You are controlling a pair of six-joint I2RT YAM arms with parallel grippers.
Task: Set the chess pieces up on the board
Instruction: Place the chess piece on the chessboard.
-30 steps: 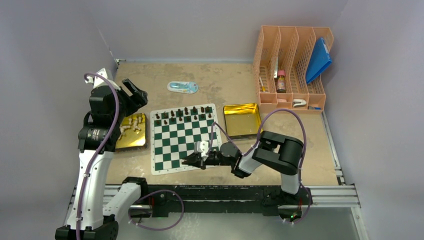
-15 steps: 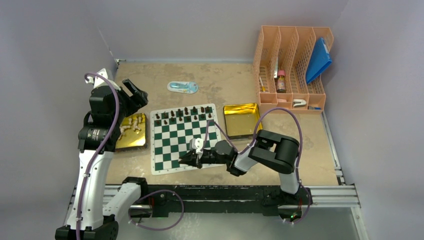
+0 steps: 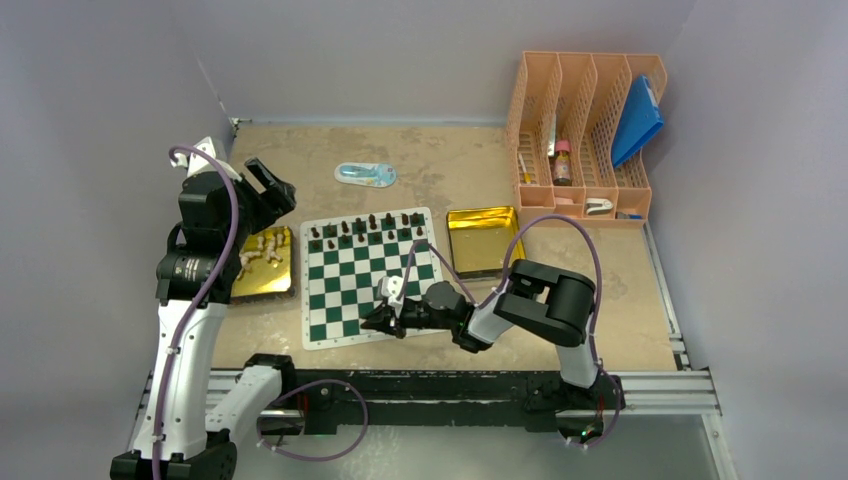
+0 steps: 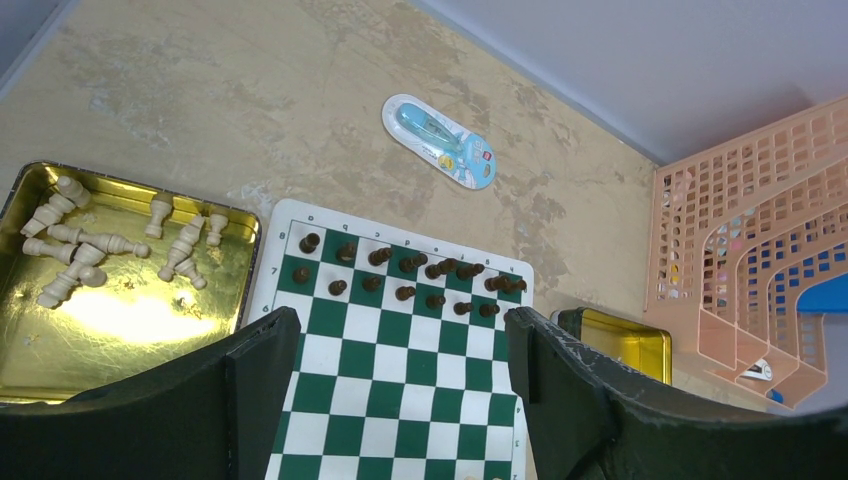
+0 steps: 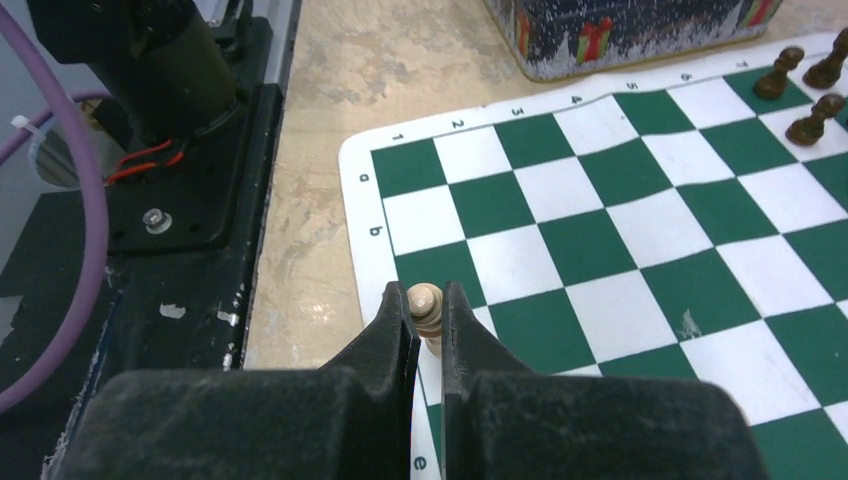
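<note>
The mottled tan tabletop (image 3: 450, 170) bears a green-and-white checkered mat (image 3: 360, 290) at centre, a shiny gold rectangular tray (image 3: 262, 282) centre-left, and a peach plastic rack (image 3: 580, 130) upper right.

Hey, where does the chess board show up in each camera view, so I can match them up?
Top external: the board lies at the centre of the table, between the two arms.
Left wrist: lower centre, running off the bottom edge.
Right wrist: fills the right half, one corner at upper centre-left.
Shared landmark: the dark pieces standing along one edge of the board.
</note>
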